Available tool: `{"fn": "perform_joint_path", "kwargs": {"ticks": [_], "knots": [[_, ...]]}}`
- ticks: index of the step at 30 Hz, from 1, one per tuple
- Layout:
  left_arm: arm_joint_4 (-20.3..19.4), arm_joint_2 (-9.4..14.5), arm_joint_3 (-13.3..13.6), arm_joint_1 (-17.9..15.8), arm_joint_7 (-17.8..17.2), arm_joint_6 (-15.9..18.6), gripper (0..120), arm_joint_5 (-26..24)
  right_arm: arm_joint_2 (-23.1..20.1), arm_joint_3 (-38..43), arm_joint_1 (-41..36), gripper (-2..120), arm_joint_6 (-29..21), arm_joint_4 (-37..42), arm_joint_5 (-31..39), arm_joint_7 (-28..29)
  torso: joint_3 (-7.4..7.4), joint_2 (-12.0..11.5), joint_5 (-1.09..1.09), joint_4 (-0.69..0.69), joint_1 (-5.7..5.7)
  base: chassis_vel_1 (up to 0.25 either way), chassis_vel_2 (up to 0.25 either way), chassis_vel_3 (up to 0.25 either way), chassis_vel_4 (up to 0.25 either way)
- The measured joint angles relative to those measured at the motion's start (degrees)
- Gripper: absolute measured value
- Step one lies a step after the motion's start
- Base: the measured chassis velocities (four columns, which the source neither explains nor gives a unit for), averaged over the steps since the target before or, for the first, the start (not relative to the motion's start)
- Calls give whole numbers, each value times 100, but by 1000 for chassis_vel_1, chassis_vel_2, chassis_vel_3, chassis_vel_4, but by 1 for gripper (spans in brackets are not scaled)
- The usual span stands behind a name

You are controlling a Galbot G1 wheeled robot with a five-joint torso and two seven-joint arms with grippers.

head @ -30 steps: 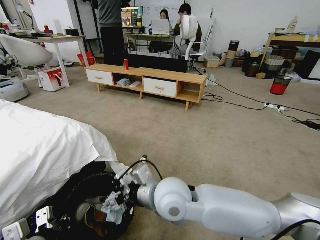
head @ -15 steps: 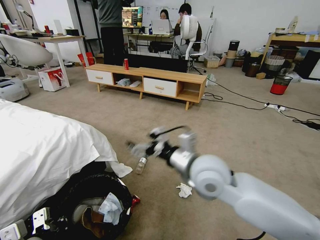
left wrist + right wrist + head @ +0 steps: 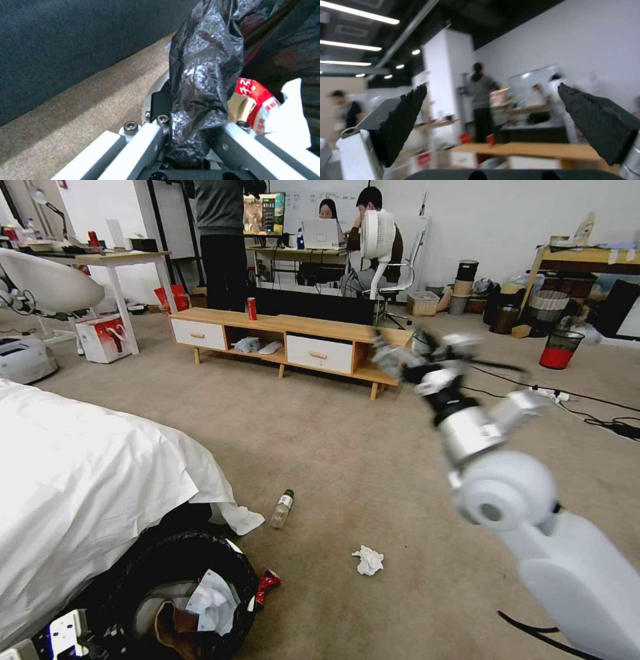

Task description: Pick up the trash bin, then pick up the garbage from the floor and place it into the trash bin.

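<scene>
Trash bin | light, floppy liner, left claw pinching rim | tissue soft, pinch mid-crumple | right claw spread, raised

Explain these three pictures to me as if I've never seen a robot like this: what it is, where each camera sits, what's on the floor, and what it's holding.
This is a wheeled robot with two arms, tidying a room. The wide picture comes from its head, looking down at the carpet. The other two come from cameras on its wrists.

The right end effector is raised in the air, open and holding nothing; its wrist picture looks between two dark fingers at the room.

The left end effector is shut on the black bag lining the trash bin, which sits beside the bed. Inside are a tissue and a red-and-white packet.

On the carpet lie a bottle, a crumpled tissue and a crushed red can against the bin.
</scene>
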Motion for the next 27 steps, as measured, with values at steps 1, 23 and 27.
{"fn": "perform_joint_path", "kwargs": {"ticks": [1, 23, 27], "knots": [[-2, -29, 2, 0, 49, -1, 0, 91, 10, 458, -465, 100, 41, 148, -204, -66, 0, 0, 2, -1, 0, 0, 0, 0, 0], [-36, -233, 116, 37, 271, -13, 0, 411, 1656, 1996, -3899, 100, 971, 966, -3120, -363, 0, 1, -1, 1, 0, 0, 0, 0, 0], [-44, -245, 113, 45, 293, -24, 0, 411, 1585, 1907, -3937, 100, 1037, 825, -3235, -365, 0, 1, -1, 1, 0, 0, 0, 0, 0]]}}
